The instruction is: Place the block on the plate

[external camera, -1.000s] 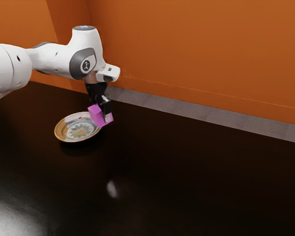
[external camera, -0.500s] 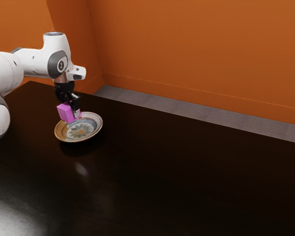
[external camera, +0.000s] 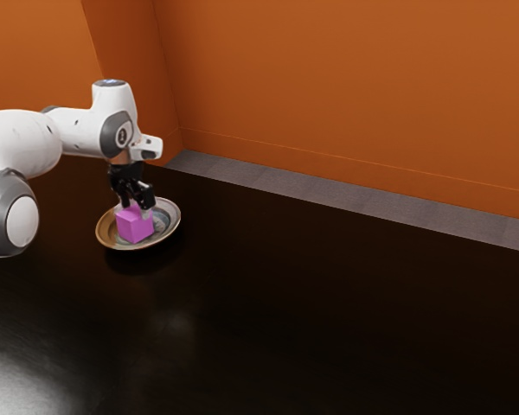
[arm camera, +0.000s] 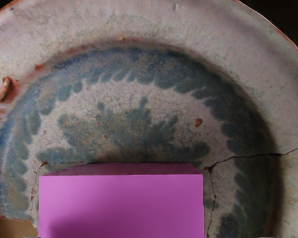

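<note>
The painted ceramic plate [external camera: 108, 236] now contains the pink-purple cube [external camera: 135, 226], which sits within its rim. Half a second ago the cube hung in the grip above the plate's far side; it has since come down. The black two-finger gripper [external camera: 137, 207] stands partly spread at the cube's upper part, its hold let go.

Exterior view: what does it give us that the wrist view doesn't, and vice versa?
Exterior view: the arm, gripper, orange wall and grey floor strip.
Wrist view: fine cracks in the plate, plus its leafy centre pattern up close.
Both: the pink block within the plate's rim.
</note>
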